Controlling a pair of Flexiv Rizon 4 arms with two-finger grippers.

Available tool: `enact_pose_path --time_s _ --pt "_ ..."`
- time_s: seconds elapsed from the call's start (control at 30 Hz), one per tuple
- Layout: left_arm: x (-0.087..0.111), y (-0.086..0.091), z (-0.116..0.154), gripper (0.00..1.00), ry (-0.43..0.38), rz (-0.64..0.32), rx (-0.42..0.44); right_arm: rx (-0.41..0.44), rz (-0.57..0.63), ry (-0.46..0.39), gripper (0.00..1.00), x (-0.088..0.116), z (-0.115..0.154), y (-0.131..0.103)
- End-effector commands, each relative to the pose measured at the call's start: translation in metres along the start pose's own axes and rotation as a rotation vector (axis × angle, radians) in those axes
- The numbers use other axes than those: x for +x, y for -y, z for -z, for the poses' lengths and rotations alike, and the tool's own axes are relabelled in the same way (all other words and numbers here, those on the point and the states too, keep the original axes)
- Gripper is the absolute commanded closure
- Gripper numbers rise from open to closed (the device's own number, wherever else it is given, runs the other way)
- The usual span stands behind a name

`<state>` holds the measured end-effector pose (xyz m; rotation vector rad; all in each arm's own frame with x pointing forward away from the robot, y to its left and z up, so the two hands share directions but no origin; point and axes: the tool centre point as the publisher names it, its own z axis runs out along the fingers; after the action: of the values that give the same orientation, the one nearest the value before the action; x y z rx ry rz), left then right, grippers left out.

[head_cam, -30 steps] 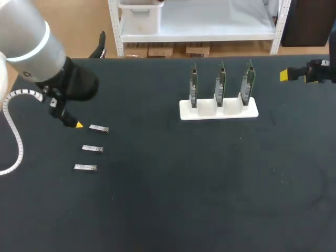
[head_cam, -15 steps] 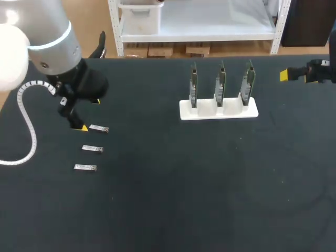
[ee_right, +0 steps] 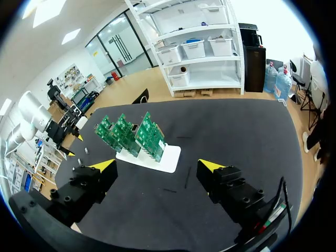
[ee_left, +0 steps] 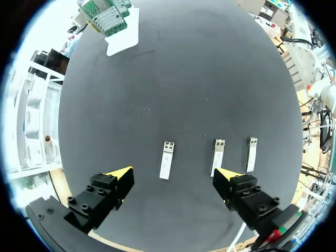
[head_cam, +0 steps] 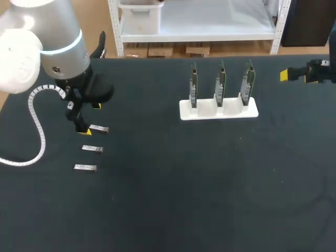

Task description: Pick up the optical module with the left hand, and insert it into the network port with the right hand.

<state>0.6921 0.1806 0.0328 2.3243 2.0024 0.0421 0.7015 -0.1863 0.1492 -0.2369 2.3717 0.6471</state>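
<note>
Upper left of the head view: the left arm (head_cam: pixel 58 47) hangs over the dark surface (head_cam: pixel 173 205), its left end effector (head_cam: pixel 91 119) open, yellow tips spread and holding nothing. Beside it, three small silver modules lie flat in a column at the frame's left. The top module (head_cam: pixel 98 129) sits just right of the lower tip, apart from it, with the middle module (head_cam: pixel 92 149) and the bottom module (head_cam: pixel 85 168) below. The left wrist view shows one module lying just ahead of the gap between the open fingers, untouched, and the other two off to one side beyond one finger. Right of centre, a white stand (head_cam: pixel 219 110) holds three green circuit boards (head_cam: pixel 221 84) upright in a row. At the far right edge, well apart from the stand, the right end effector (head_cam: pixel 286 75) hovers. The right wrist view shows its fingers wide open and empty, with the stand and boards ahead of them.
</note>
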Motion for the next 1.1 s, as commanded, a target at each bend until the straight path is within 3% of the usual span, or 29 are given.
enact_pose_path --time_s 0.03,0.2,0.57,0.67,0.77,1.1 --pt "0.005 -0.003 -0.008 0.0 -0.006 0.024 0.011 0.009 -0.001 0.0 0.0 0.0 0.001 -0.002" --pt "0.013 -0.009 -0.012 0.0 -0.006 0.087 0.016 0.009 -0.001 0.0 0.0 0.0 0.001 -0.002" --pt "0.012 -0.019 -0.023 0.0 0.004 0.091 0.05 0.009 -0.001 0.0 0.0 0.0 0.001 -0.002" --pt "0.011 -0.018 -0.029 0.0 0.001 0.085 0.067 0.009 -0.001 0.0 0.0 0.0 0.001 -0.002" --pt "0.012 -0.018 -0.035 0.0 0.042 0.144 0.105 0.009 -0.001 0.0 0.0 0.0 0.001 -0.002" --pt "0.01 -0.015 -0.041 0.0 0.035 0.154 0.109 0.009 -0.001 0.0 0.0 0.0 0.001 -0.002"
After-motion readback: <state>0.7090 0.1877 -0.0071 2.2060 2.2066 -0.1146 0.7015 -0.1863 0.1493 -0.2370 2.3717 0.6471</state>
